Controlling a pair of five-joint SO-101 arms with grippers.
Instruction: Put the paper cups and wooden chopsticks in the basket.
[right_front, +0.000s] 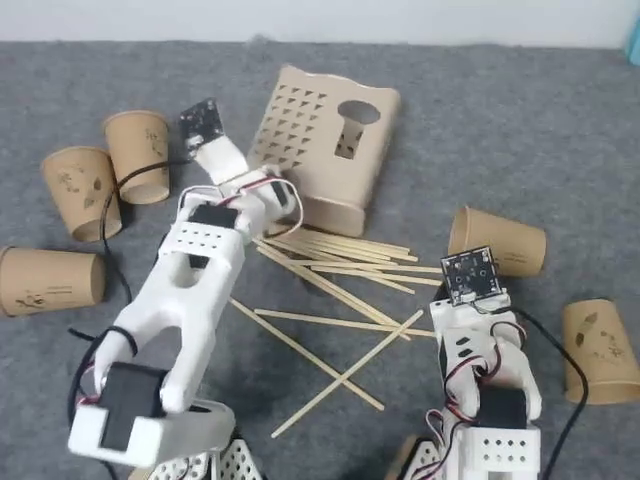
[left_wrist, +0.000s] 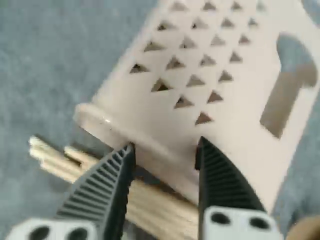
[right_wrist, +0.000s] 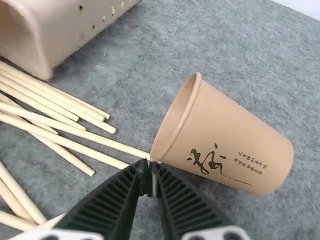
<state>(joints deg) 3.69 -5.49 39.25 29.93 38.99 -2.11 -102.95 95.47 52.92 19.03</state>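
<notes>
Lying tipped, the perforated beige basket (right_front: 325, 140) fronts the spread left claw (left_wrist: 165, 146); right claw (right_wrist: 149, 165) pinched together.

Grey felt-like tabletop (right_front: 520, 120) bearing a beige perforated plastic basket (right_front: 320, 140) on its side, far centre; pale wooden chopsticks (right_front: 340, 270) scattered at centre; brown paper cups (right_front: 80, 190) left and right.

grey felt mat (right_front: 520, 110) as ground; pale wall strip (right_front: 300, 20) behind.
</notes>
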